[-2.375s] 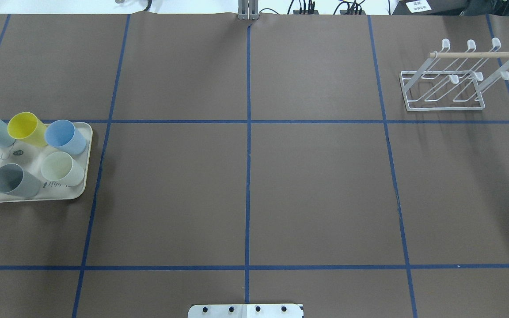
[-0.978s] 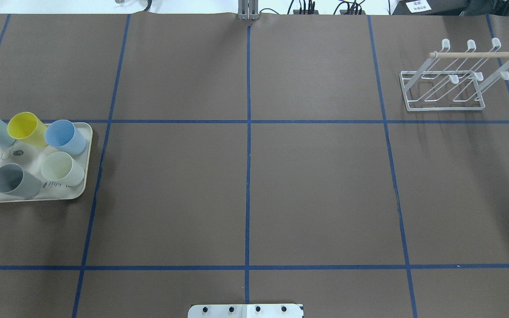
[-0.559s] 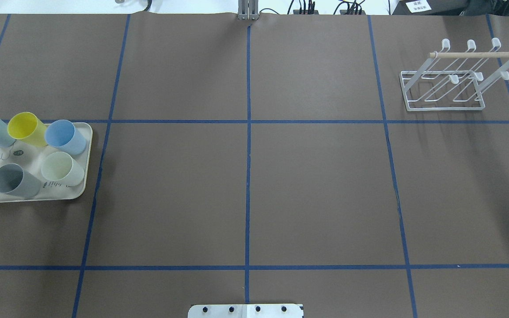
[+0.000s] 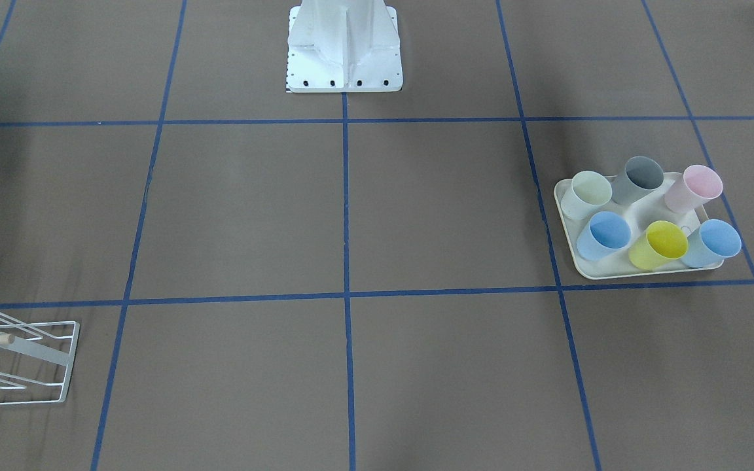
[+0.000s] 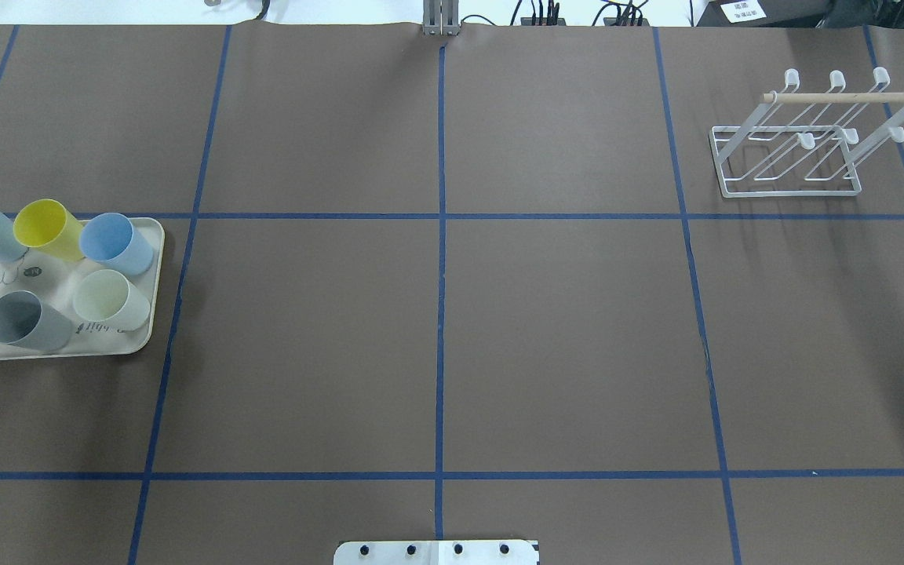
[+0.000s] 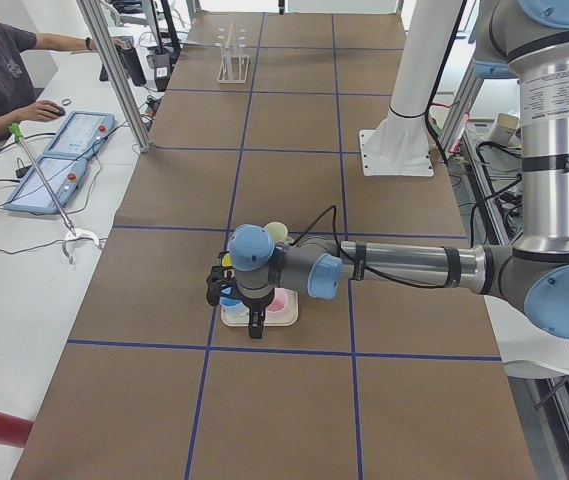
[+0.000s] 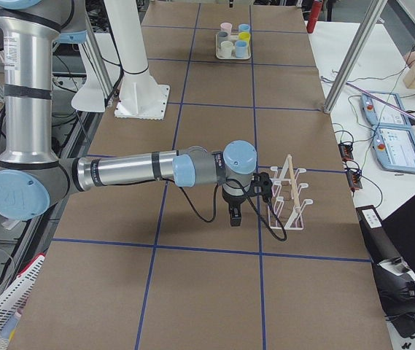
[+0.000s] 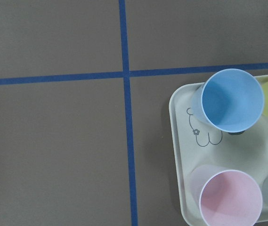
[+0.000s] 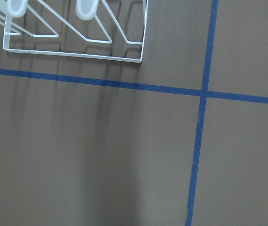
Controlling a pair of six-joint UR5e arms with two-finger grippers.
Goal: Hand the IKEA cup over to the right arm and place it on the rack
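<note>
Six upright pastel plastic cups point(image 5: 113, 238) sit unmoved on the cream rectangular tray point(image 5: 118, 341). Unclear how open left gripper point(image 6: 254, 328) and right gripper point(image 7: 235, 217) are.

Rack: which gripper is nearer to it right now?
Right. The right gripper hangs just beside the rack; the left gripper hovers just beyond the cup tray at the table's opposite end.

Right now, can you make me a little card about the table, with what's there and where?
tray: robot's left side
cups: six, upright on it; two blue, yellow, pink, grey, pale green
rack: robot's right side, no cup on it
left fingers: just beyond the tray; open or shut unclear
right fingers: beside the rack; open or shut unclear
progress: no cup lifted yet
</note>
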